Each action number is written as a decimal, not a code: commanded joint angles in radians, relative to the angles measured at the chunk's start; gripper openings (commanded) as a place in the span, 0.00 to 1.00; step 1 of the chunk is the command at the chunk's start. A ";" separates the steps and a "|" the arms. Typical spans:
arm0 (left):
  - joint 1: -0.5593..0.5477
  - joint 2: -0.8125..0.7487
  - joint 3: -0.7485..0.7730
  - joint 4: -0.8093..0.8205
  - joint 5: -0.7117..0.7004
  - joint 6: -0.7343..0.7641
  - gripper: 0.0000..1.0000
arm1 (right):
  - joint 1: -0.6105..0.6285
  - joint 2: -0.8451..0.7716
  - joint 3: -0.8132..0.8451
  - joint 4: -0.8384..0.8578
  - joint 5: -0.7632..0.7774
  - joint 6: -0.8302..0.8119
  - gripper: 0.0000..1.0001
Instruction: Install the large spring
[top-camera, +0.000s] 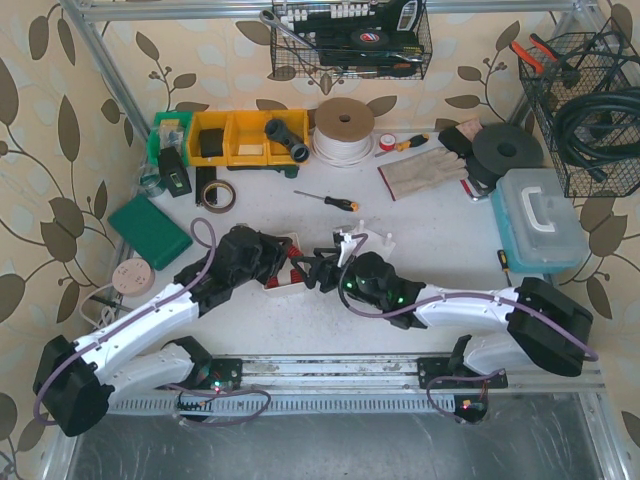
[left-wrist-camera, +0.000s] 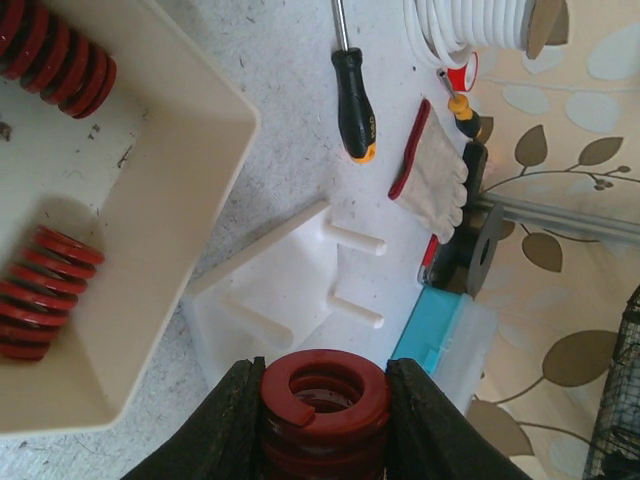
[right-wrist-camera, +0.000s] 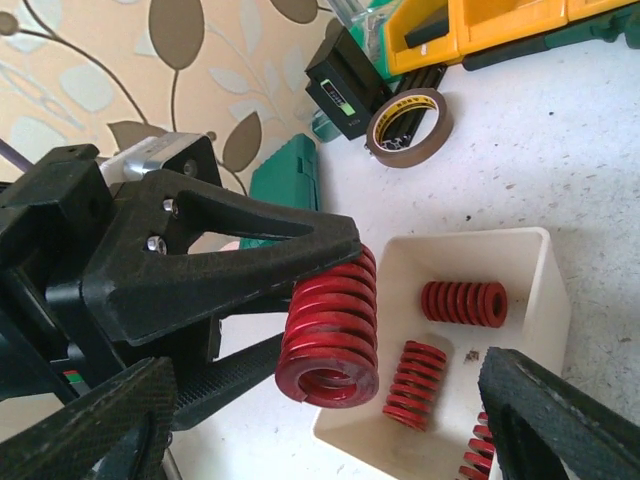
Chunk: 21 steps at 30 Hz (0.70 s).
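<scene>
My left gripper (left-wrist-camera: 325, 400) is shut on the large red spring (left-wrist-camera: 325, 395), one black finger on each side, its open end facing forward. It holds the spring above the table just short of the white peg fixture (left-wrist-camera: 290, 290), which has three pegs lying level. In the right wrist view the spring (right-wrist-camera: 330, 335) hangs in the left fingers (right-wrist-camera: 230, 270) beside the cream tray (right-wrist-camera: 540, 280). The tray holds more red springs (right-wrist-camera: 462, 302). My right gripper (right-wrist-camera: 325, 430) is open and empty, facing the spring. In the top view both grippers meet near the fixture (top-camera: 362, 240).
A black-handled screwdriver (left-wrist-camera: 352, 100) and a work glove (left-wrist-camera: 435, 175) lie beyond the fixture. A blue-lidded box (top-camera: 540, 220) stands at the right. A tape roll (right-wrist-camera: 405, 125), a green case (top-camera: 150, 230) and yellow bins (top-camera: 245, 137) are at the back left.
</scene>
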<state>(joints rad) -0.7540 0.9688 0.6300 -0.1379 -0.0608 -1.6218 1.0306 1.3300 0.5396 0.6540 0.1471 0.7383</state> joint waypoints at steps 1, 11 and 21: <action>-0.022 0.018 0.064 0.047 -0.038 -0.008 0.00 | 0.005 0.020 0.046 -0.050 0.026 -0.013 0.82; -0.064 0.050 0.107 0.038 -0.074 -0.016 0.00 | 0.006 0.019 0.047 -0.068 0.036 -0.011 0.79; -0.094 0.070 0.140 0.026 -0.096 -0.018 0.00 | 0.000 0.005 0.023 -0.021 0.077 0.028 0.62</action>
<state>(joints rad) -0.8333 1.0355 0.7177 -0.1413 -0.1295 -1.6299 1.0302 1.3434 0.5705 0.5957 0.1940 0.7551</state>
